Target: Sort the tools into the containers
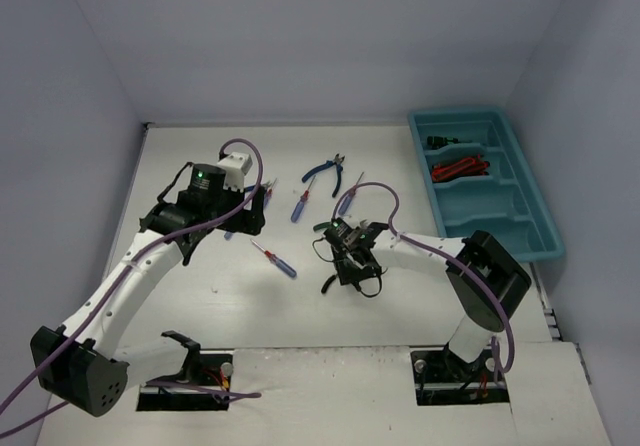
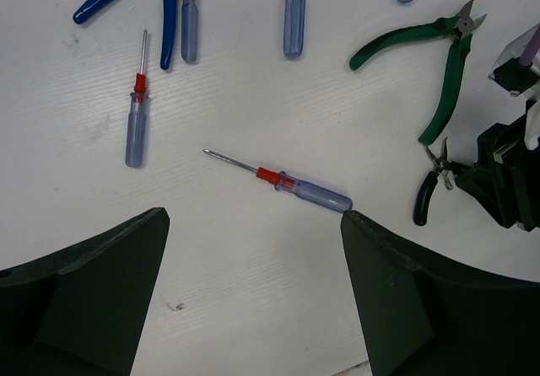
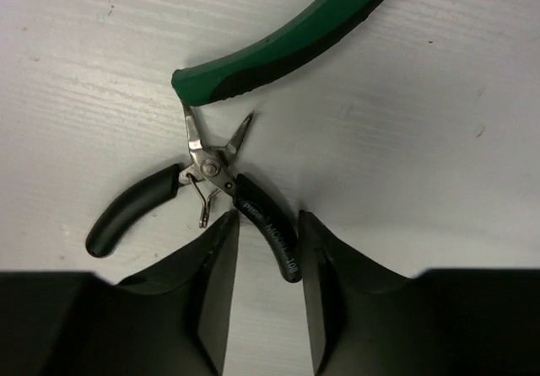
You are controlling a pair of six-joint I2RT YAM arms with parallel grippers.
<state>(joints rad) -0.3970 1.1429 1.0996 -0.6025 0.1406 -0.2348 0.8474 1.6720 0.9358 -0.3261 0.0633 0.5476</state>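
1. Left arm: the left gripper (image 2: 253, 217) hangs above the counter (image 2: 253, 89) with its jaws wide and nothing between them.
2. Below the left gripper: a clear-handled screwdriver (image 2: 283, 180) with a red collar lies flat on the counter. Its tip points to the left of the left wrist view and its handle end lies close to the right-hand finger (image 2: 422, 300).
3. Right arm: the right gripper (image 3: 267, 245) is low over the counter. Its jaws stand narrow, one on each side of a single handle of the black-handled pliers (image 3: 202, 178).
4. Grip status: both fingers (image 3: 211, 283) sit close to that handle. Whether they are pressing on it cannot be told.
5. Black-handled pliers: they lie flat on the counter with handles spread and nose open. The nose points toward a handle of the green-handled pliers (image 3: 287, 47), just beside its end.
6. Other tools on the counter, all lying flat:
   - blue-handled pliers (image 1: 325, 171), toward the far side;
   - a screwdriver with a blue handle (image 1: 300, 204), just near of them;
   - a second such screwdriver (image 1: 346, 201), to its right;
   - a further screwdriver (image 2: 137, 121), well apart from the one below the left gripper.
7. Teal tray (image 1: 455, 115): it stands at the far right of the counter, well apart from both grippers. Red-handled tools (image 1: 460, 169) lie in the second compartment from the far end. A dark tool (image 1: 440, 143) lies in the farthest compartment; its type cannot be told.
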